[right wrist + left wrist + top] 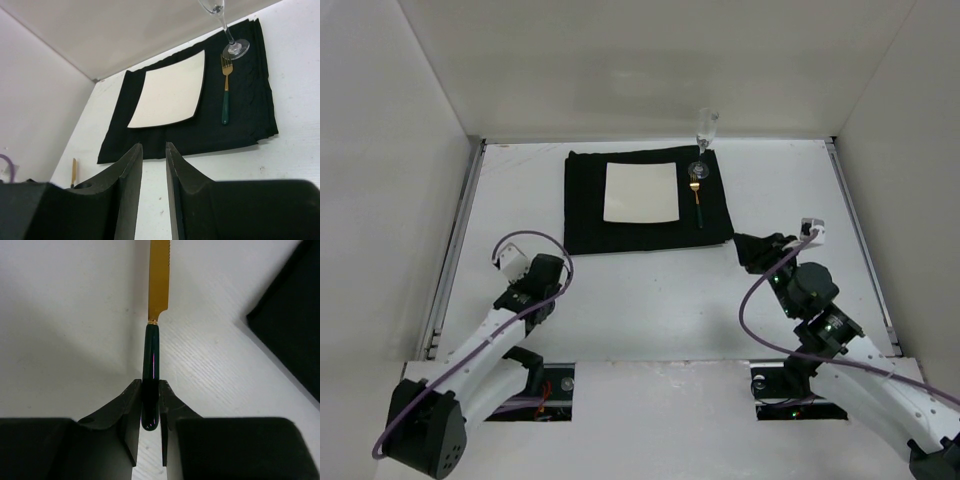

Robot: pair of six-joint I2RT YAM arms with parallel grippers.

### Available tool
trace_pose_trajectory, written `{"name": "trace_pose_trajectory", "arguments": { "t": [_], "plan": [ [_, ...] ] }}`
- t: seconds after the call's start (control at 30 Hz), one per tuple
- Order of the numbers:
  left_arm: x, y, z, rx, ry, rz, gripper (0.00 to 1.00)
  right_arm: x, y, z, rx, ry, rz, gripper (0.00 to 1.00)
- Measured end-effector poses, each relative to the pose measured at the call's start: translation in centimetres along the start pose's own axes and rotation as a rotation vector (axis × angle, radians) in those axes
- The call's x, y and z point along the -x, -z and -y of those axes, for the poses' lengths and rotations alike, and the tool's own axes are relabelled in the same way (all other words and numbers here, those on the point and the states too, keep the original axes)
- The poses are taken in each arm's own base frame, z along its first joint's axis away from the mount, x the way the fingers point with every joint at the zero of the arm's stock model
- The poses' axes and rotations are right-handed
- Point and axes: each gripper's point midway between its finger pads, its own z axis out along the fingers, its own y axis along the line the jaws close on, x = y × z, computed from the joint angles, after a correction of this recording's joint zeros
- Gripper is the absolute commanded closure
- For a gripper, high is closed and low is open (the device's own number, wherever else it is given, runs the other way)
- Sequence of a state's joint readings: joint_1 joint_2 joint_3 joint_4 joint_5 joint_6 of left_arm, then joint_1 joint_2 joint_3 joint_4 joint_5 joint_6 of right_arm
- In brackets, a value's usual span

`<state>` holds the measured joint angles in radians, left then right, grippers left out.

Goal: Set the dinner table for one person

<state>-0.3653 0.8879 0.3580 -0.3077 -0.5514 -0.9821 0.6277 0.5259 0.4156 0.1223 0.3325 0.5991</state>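
My left gripper is shut on the dark green handle of a knife, whose gold blade points away over the white dinner table. In the top view it sits left of the near-left corner of the black placemat. On the placemat lie a white square plate and a green-handled gold fork to the plate's right. A wine glass stands at the far right corner. My right gripper is slightly open and empty, just off the placemat's near-right corner.
Metal rails run along the left edge and the right edge of the table. White walls close in the far side and both sides. The right wrist view shows the knife's blade far to the left.
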Motion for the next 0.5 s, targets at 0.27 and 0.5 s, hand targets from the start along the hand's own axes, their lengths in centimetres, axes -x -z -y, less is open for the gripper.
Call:
{"name": "trace_pose_trajectory", "arguments": {
  "t": [0.27,0.5],
  "plan": [
    [6.0,5.6,9.8,-0.254,-0.154,0.108,0.98,-0.3,-0.2,0.2,-0.007,0.003,-0.010,0.68],
    [5.8,3.7,19.7,-0.404,-0.418,0.055,0.98,-0.3,-0.2,0.2,-0.007,0.001,-0.010,0.68]
  ]
}}
